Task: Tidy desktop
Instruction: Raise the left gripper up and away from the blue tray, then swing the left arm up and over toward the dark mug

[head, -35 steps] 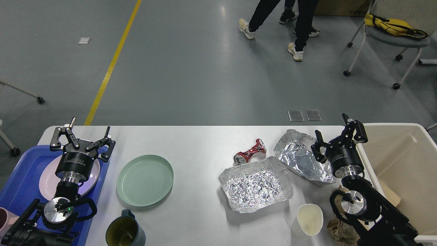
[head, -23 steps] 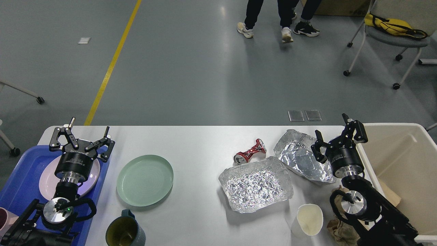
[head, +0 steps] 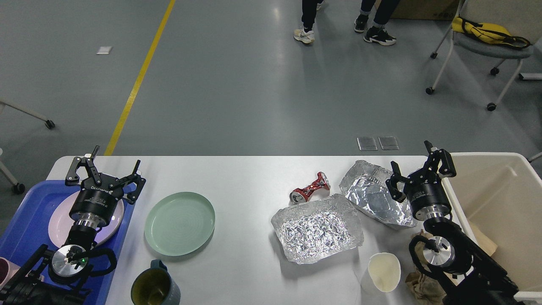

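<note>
A wide white desktop (head: 250,178) fills the lower half of the head view, strewn with dishes and rubbish. At its left edge, the left gripper (head: 111,163) hangs with fingers spread wide and empty above a pink plate (head: 57,222) that lies in a blue tray (head: 25,212). Just beside the tray sits a green plate (head: 180,223), and a dark mug (head: 153,288) stands at the near edge. Toward the right, a crushed red can (head: 310,187) lies just behind a foil tray (head: 317,228), with a second foil tray (head: 372,197) beside it. The right gripper (head: 417,163), fingers also wide apart and holding nothing, hovers at that second tray's right edge, next to a cream bin (head: 499,203). A paper cup (head: 383,273) and crumpled brown paper (head: 423,288) rest near the front.
</note>
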Robot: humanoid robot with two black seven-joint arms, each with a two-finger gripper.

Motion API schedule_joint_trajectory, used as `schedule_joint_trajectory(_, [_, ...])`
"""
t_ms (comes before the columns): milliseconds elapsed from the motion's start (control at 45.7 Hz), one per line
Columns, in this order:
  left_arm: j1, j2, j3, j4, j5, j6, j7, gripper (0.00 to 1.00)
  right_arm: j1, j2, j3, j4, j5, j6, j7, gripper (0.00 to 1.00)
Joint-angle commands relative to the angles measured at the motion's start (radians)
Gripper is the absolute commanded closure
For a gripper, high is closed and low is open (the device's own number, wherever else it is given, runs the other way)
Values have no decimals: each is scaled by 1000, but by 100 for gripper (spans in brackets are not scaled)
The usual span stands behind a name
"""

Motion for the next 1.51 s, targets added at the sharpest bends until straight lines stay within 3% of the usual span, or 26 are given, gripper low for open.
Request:
schedule_joint_trajectory(0, [-27, 63, 94, 6, 1, 2, 4, 4, 0, 0, 0, 0, 1, 0, 0, 0])
schedule_joint_trajectory(307, [-149, 123, 276, 81, -1, 18, 10, 4, 0, 0, 0, 0, -1, 0, 0, 0])
schedule_joint_trajectory(416, [-204, 186, 408, 98, -1, 22, 13, 4, 0, 0, 0, 0, -1, 0, 1, 0])
schedule_joint_trajectory(701, [-478, 340, 969, 100, -2, 22, 15, 4, 0, 0, 0, 0, 1, 0, 0, 0])
schedule_joint_trajectory(876, [-728, 427, 1316, 100, 1, 20, 15, 4, 0, 0, 0, 0, 1, 0, 1, 0])
schedule_joint_trajectory(1182, [-1222, 355, 2101, 86, 2, 9, 15, 4, 0, 0, 0, 0, -1, 0, 0, 0])
schedule_joint_trajectory(1270, [-1294, 323, 2224, 80, 4, 5, 15, 4, 0, 0, 0, 0, 1, 0, 0, 0])
schedule_joint_trajectory(1489, [-1428, 232, 2368, 11, 5, 2, 13, 4, 0, 0, 0, 0, 1, 0, 0, 0])
